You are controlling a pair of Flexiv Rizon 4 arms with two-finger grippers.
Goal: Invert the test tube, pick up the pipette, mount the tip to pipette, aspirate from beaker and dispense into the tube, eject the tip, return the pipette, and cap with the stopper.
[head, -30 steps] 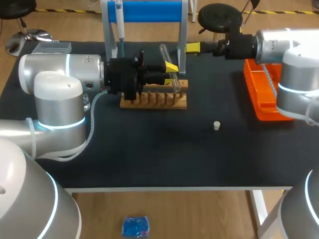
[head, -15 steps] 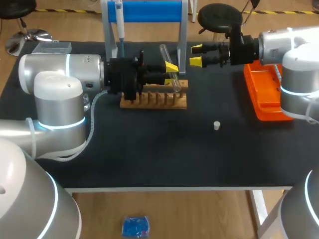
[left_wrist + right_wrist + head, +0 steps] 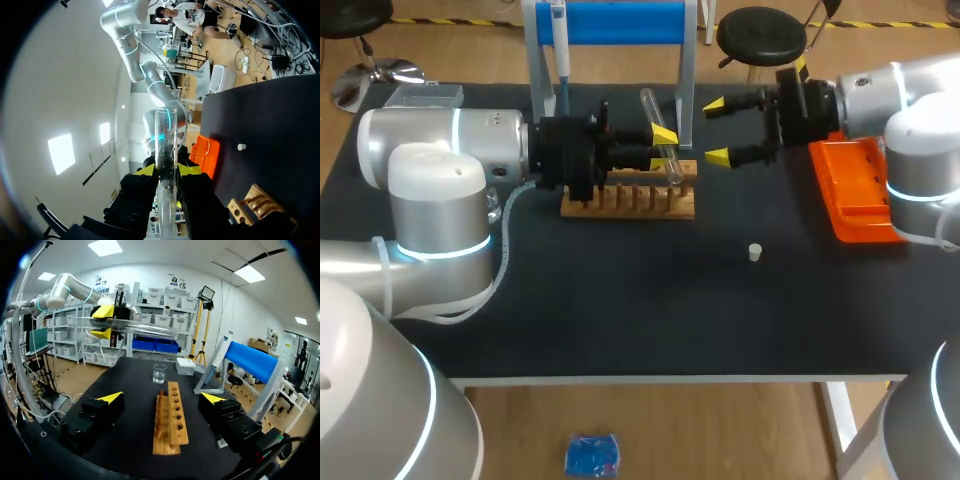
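Note:
My left gripper [image 3: 661, 146] is shut on a clear glass test tube [image 3: 658, 128], held tilted high above the wooden rack [image 3: 630, 203]. In the left wrist view the tube [image 3: 165, 140] runs out between the yellow fingertips [image 3: 146, 170]. My right gripper [image 3: 717, 130] stands open to the right of the tube, with nothing between its fingers. From the right wrist view, its own gripper [image 3: 162, 398] points along the rack [image 3: 170, 417] toward the beaker [image 3: 159, 373], with the held tube [image 3: 140, 328] above. The pipette [image 3: 558, 40] hangs on the blue stand [image 3: 620, 22]. A small white stopper [image 3: 755, 252] lies on the mat.
An orange tray [image 3: 855, 190] sits at the table's right side under my right arm. A clear box [image 3: 425, 95] stands at the back left, and a white box [image 3: 185, 365] lies beside the beaker. Open mat stretches in front of the rack.
My right gripper has come forward and lower toward the rack and turned about its axis, so its fingers now stand side by side. The left arm and tube have not moved.

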